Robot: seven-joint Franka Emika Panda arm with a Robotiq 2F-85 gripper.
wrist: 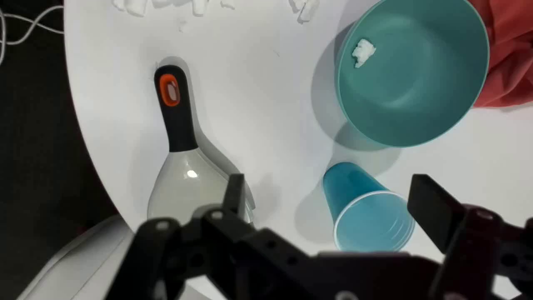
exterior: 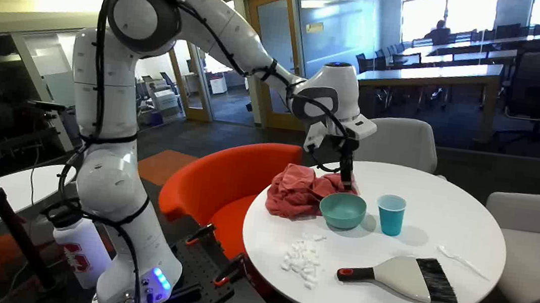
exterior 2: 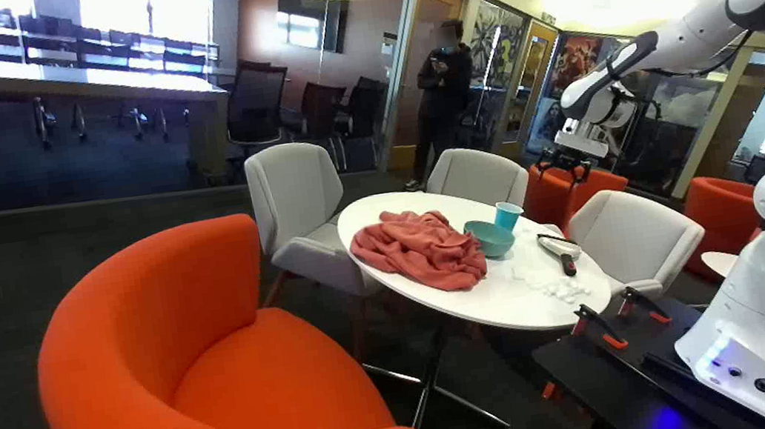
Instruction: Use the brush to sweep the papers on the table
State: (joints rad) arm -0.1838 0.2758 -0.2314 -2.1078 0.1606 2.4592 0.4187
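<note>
The gripper (wrist: 327,193) gapes; at wrist-view ten o'clock the brush (wrist: 183,154) should feel light; clamp its rigid-looking handle (wrist: 178,121); bristles (exterior: 437,281), masked there, may flex.

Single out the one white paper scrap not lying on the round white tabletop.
The ragged white paper scrap inside the round teal bowl, in the wrist view; the other visible white scraps lie on the tabletop itself.

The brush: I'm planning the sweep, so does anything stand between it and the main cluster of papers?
Nothing visible does. In an exterior view, bare tabletop separates the brush from that cluster of papers; the bowl and cup stand off to one side.
</note>
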